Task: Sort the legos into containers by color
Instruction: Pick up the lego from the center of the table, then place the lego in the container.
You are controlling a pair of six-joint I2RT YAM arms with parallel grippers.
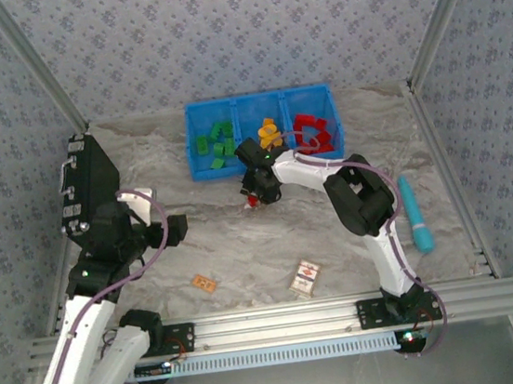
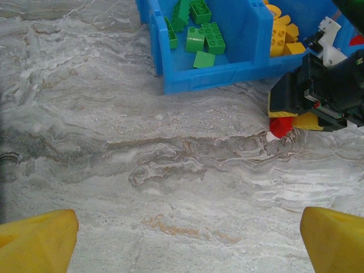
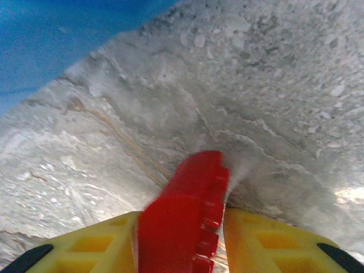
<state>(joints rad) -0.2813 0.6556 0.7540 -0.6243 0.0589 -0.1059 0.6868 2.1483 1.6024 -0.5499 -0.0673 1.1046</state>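
Note:
The blue container [image 1: 226,169] stands at the back of the table with green legos [image 1: 217,140] in its left compartment, orange legos [image 1: 270,134] in the middle one and red legos [image 1: 310,132] in the right one. Just in front of it, my right gripper [image 1: 253,197] is down at the table, its yellow fingers [image 3: 250,239] closing on a red lego [image 3: 190,182]. From the left wrist view I see that red lego [image 2: 280,126] under the right gripper [image 2: 293,120], close to the container's front wall [image 2: 216,77]. My left gripper [image 2: 185,244] hovers open over bare table, at the left [image 1: 179,230].
A teal cylinder [image 1: 416,215] lies near the right wall. A red-and-white card [image 1: 305,278] and a small tan tile [image 1: 204,282] lie toward the near edge. A black box [image 1: 92,189] stands at the left. A metal rail [image 1: 282,320] runs along the front.

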